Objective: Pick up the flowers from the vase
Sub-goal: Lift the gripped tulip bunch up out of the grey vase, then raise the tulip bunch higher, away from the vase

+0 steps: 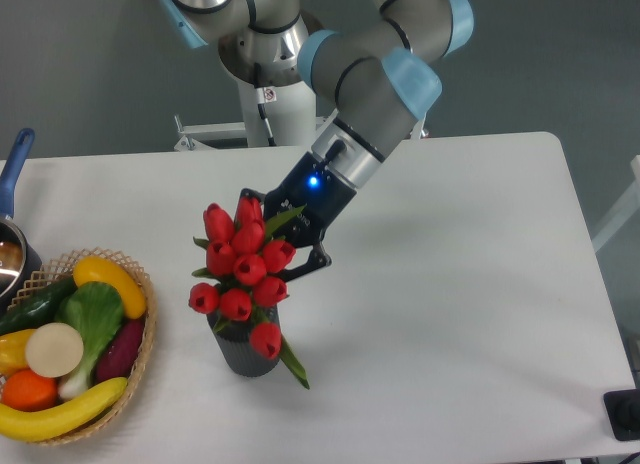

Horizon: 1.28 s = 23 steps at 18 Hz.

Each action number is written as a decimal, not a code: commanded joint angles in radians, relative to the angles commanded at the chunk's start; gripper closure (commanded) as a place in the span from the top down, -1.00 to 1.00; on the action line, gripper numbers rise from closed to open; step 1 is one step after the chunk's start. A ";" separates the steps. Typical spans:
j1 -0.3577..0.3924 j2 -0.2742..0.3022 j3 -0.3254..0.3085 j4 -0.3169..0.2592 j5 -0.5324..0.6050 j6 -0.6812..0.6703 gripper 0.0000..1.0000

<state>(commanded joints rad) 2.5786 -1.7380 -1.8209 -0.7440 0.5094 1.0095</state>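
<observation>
The flowers (241, 272) are a bunch of red tulip buds with green leaves, held above the vase (243, 352). The vase is small, dark grey and ribbed, standing upright on the white table near its front edge; more of it shows below the buds than before. My gripper (283, 246) reaches in from the upper right and sits right behind the bunch, its dark fingers (312, 264) on either side of the stems. It is shut on the flowers. The buds hide the stems and the grip point.
A wicker basket (143, 329) of vegetables and fruit stands at the left front. A dark pot with a blue handle (14, 166) sits at the far left edge. The arm's base (270, 54) rises behind the table.
</observation>
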 joint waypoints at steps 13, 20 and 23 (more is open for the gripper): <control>0.074 -0.001 0.132 -0.002 -0.078 -0.209 -0.27; 0.084 0.000 0.161 -0.002 -0.078 -0.270 -0.27; 0.086 -0.001 0.169 -0.002 -0.078 -0.270 -0.27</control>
<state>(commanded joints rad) 2.6645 -1.7395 -1.6522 -0.7455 0.4310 0.7394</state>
